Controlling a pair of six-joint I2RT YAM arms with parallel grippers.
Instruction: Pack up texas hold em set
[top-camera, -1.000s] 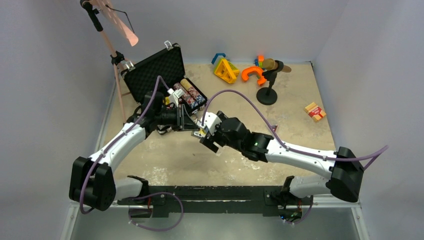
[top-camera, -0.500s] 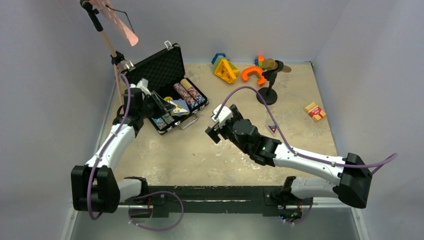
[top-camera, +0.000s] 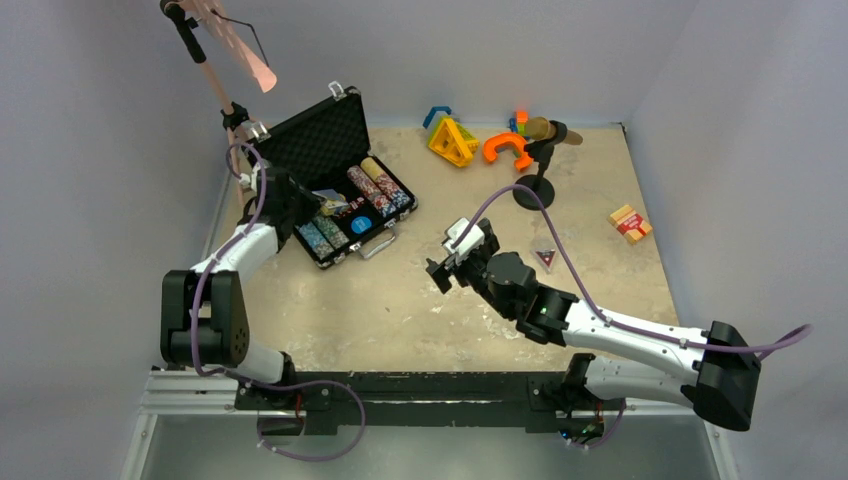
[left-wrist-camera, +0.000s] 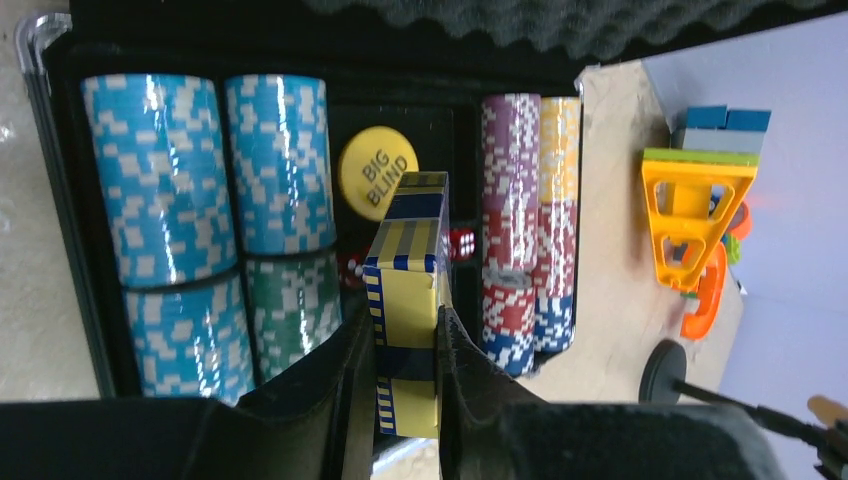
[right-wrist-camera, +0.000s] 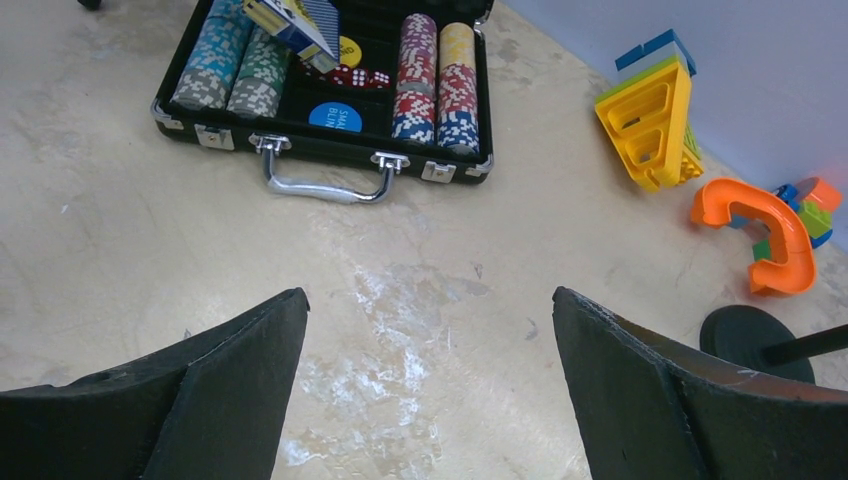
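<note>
The black briefcase (top-camera: 300, 150) lies open at the back left, with chip stacks (top-camera: 380, 188) in its tray. My left gripper (top-camera: 318, 203) is shut on a yellow and blue card deck (left-wrist-camera: 408, 300) and holds it over the tray's middle slot, above the yellow "Big Blind" disc (left-wrist-camera: 377, 171) and red dice (left-wrist-camera: 460, 243). Blue and green chip stacks (left-wrist-camera: 150, 150) lie to its left, and mixed stacks (left-wrist-camera: 525, 220) to its right. My right gripper (top-camera: 445, 268) is open and empty over bare table, right of the case. A blue disc (right-wrist-camera: 335, 117) lies in the tray.
An orange card box (top-camera: 630, 222) lies on the table at the right. A small dark triangle (top-camera: 545, 257) lies near my right arm. Yellow (top-camera: 450, 138) and orange (top-camera: 505, 148) toy shapes and a microphone stand (top-camera: 533, 190) are at the back. The case handle (right-wrist-camera: 325, 185) faces forward.
My left arm has swung back and left, carrying the card deck from the table's middle to over the case tray. My right gripper has moved only slightly to the right, open.
</note>
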